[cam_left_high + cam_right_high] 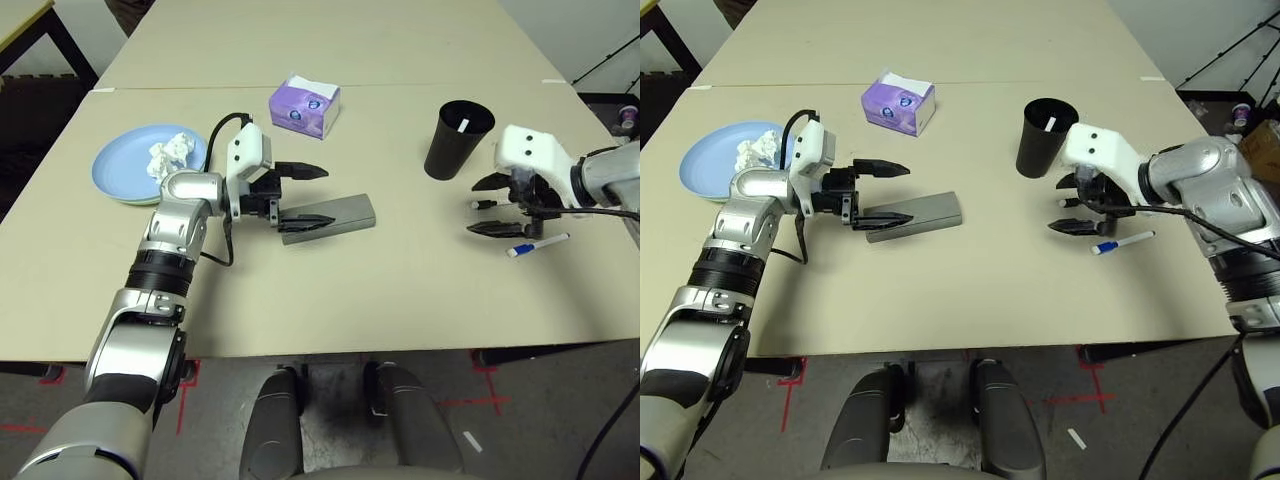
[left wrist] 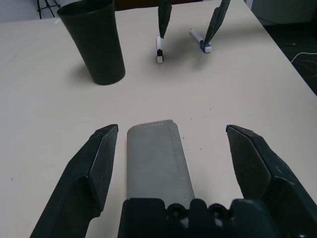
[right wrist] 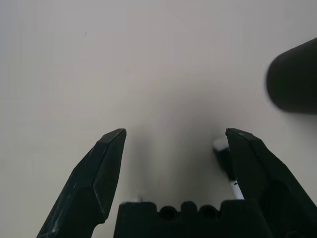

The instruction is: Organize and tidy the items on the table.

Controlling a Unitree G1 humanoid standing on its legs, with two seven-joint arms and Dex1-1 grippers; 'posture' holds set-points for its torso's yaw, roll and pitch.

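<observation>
Pens (image 1: 537, 246) are lying on the surface (image 1: 400, 290) beside the black cup (image 1: 457, 138), under the right gripper (image 1: 498, 205), its jaws spread open. Left gripper (image 1: 305, 194), jaws open, is straddling the grey glasses case (image 1: 340, 215). Next move probably calls for closing on one.

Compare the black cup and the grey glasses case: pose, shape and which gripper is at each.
The black cup stands upright with its mouth open; the grey glasses case lies flat and closed. The cup is round and tapered, the case long and oblong. The open left gripper straddles the case, while the open right gripper hangs beside the cup, over the pens, not around it. Both rest on the beige table, ungrasped.
</observation>
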